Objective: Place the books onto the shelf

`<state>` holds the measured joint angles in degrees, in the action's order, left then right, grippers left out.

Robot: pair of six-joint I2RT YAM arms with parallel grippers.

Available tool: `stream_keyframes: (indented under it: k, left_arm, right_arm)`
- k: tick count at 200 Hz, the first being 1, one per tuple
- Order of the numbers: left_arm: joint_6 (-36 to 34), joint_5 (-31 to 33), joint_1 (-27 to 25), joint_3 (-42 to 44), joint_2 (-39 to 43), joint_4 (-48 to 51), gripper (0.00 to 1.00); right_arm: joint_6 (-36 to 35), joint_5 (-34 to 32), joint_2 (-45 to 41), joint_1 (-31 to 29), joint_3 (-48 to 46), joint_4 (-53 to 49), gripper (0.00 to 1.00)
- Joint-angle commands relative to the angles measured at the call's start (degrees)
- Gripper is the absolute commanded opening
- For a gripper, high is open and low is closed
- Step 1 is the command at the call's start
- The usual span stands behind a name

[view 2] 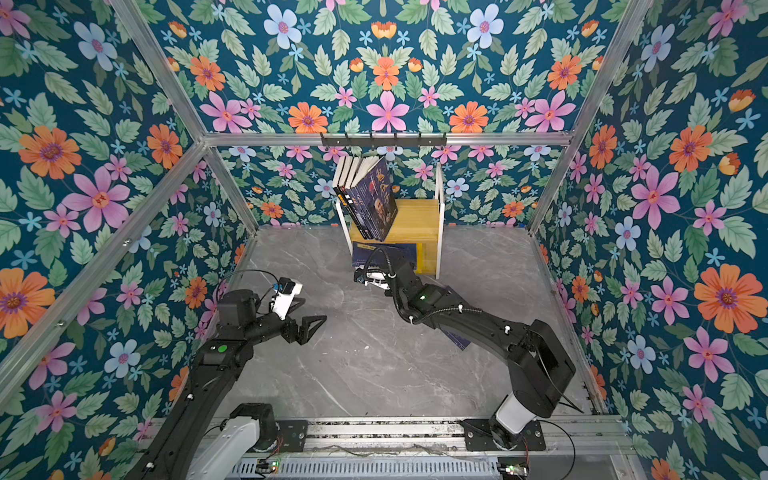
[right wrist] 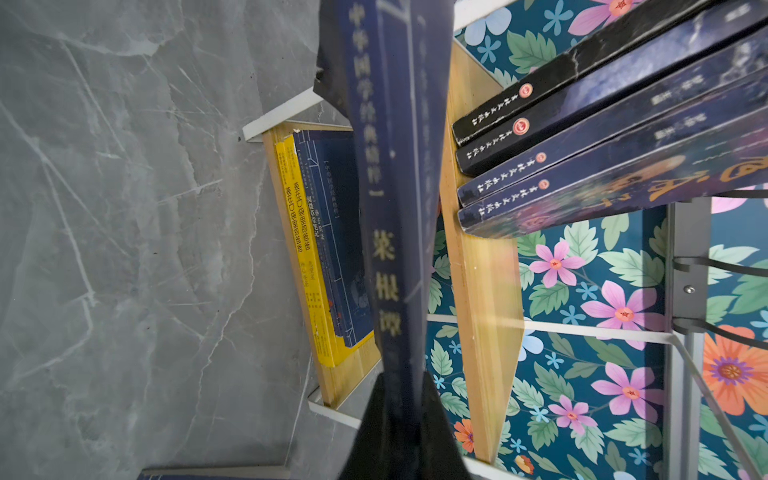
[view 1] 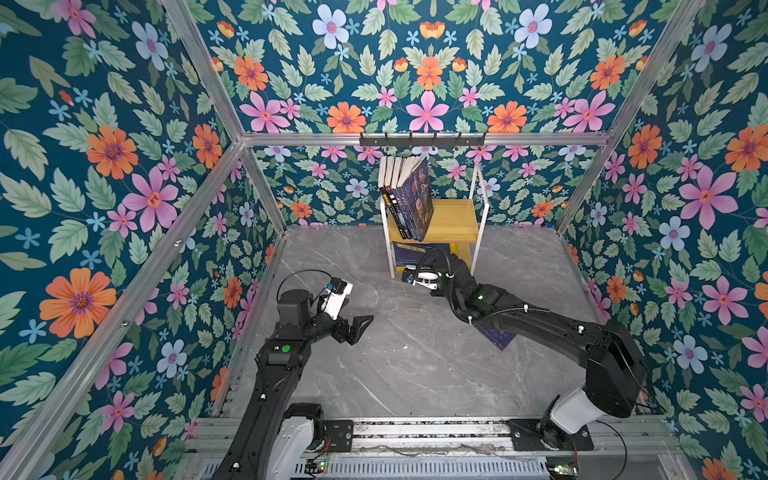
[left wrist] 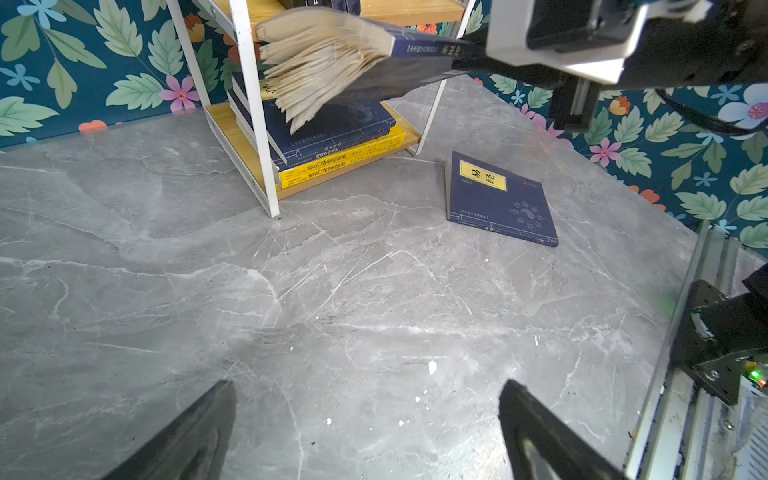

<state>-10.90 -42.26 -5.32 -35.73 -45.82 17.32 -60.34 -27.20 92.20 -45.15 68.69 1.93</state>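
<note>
Evidently, most of the task is judged done. On the grey counter (view 1: 395,365) the shelf (view 1: 455,220) is seen at twelve o'clock in both top views. A row of dark books (view 1: 409,199) is leant on its upper board, and a flat stack of navy and yellow books (left wrist: 332,141) is lodged on its lower board.

Two books are judged outstanding. A navy book (left wrist: 357,58) is pinched at its spine by the closed right hand (left wrist: 461,62) just in front of the gap between the boards, pages fanned downward, not yet set down. A navy book with a yellow label (left wrist: 498,199) is laid flat on the counter at about three o'clock. The left hand (left wrist: 368,388), spread wide and holding nothing, is hung above the counter at nine o'clock.

The fanned pages and the yellow label are shown only by the left wrist view. In the top views the loose book is mostly hidden beneath the right arm. Spine titles are shown best by the right wrist view.
</note>
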Motion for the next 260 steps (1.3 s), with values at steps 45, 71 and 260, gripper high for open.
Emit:
stream_keyframes:
  k: [45,71,260]
  left_arm:
    - [0.7,-0.7,-0.4,0.6,0.3,-2.3,1.0]
    - [1.0,-1.4,-0.3,0.2,0.3,-1.9,1.0]
    - [2.3,-1.7,-0.5,0.4,-0.1,-3.2,1.0]
  right_arm:
    - [-1.9,-3.9,5.1,2.2,0.0,11.2,0.0]
    - [-1.0,-4.0,5.9,3.4,0.1,12.3,0.0]
    - [-5.1,2.7,17.2,5.8,3.2,9.1,0.0]
